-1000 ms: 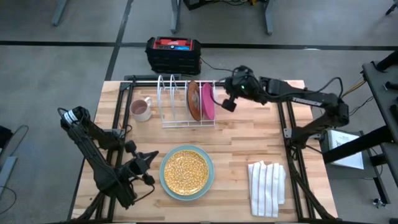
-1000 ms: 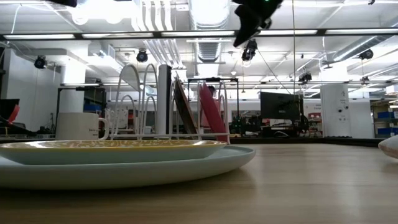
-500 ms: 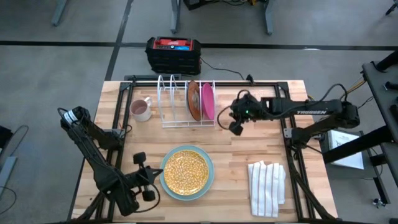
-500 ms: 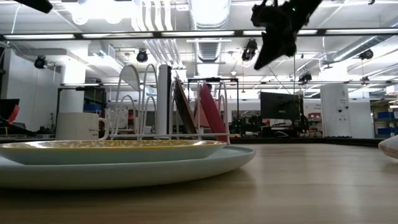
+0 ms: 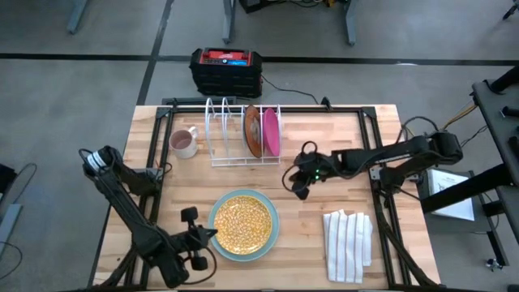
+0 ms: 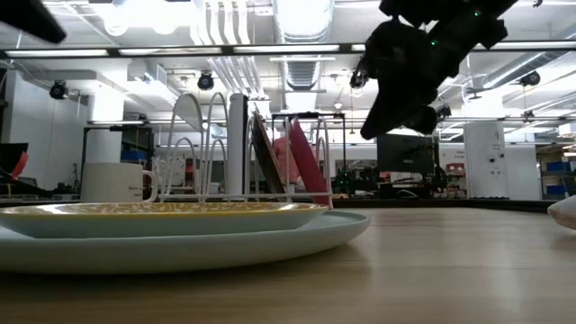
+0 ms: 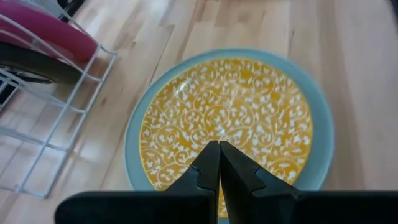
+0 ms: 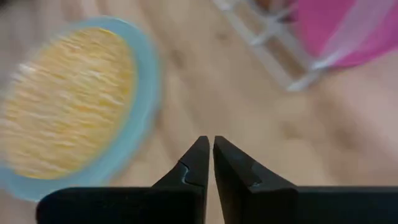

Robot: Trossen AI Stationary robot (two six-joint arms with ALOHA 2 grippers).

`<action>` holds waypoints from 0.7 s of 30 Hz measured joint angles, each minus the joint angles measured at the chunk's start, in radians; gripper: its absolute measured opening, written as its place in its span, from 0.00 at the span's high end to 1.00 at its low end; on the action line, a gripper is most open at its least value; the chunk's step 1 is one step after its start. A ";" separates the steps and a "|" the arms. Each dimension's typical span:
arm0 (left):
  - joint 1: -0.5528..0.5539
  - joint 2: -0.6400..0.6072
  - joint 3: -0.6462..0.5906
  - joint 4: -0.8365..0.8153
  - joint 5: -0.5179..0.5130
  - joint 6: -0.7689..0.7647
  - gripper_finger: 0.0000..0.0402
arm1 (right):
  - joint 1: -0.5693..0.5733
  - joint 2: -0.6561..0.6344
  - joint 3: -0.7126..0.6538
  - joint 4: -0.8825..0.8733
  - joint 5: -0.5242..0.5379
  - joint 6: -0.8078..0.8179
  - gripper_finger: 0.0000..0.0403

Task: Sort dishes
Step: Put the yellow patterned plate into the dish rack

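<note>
Dishes are split between two places: the orange-brown plate [image 5: 252, 130] and the magenta plate [image 5: 271, 131] stand on edge in the white wire rack [image 5: 220, 130] at the far side of the table [image 5: 324, 138], while the yellow speckled plate [image 5: 242, 223] lies flat on the larger teal plate [image 5: 272, 235] near the front edge. The left gripper [image 5: 200, 240], clenched with nothing between its fingers, sits just beside the stacked pair, the yellow plate directly ahead of its tips. The right gripper [image 5: 301, 182] hangs above bare wood, the rack beyond it and to one side, the stack ahead and below; its fingers are all but closed, only a slit between them in its wrist view, and they hold nothing. The step in hand looks like going for the yellow plate. To do it well, whichever arm takes it would need to spread its fingers before reaching the rim, come in low and level with the table so one finger slips between the two plates, and bite the yellow rim alone. Lifting should be slow, since the teal plate could drag along. The free rack slots lie beside the orange-brown plate, so the carried plate must be turned on edge before lowering.
</note>
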 joint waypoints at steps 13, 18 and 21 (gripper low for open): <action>0.004 0.170 -0.001 0.054 0.087 -0.068 1.00 | 0.125 0.174 -0.001 0.224 -0.033 0.290 0.73; 0.008 0.196 -0.001 0.054 0.081 -0.080 1.00 | 0.145 0.232 0.044 0.267 -0.033 0.290 0.63; 0.013 0.209 -0.001 0.055 0.068 -0.084 1.00 | 0.152 0.276 0.075 0.265 -0.033 0.281 0.57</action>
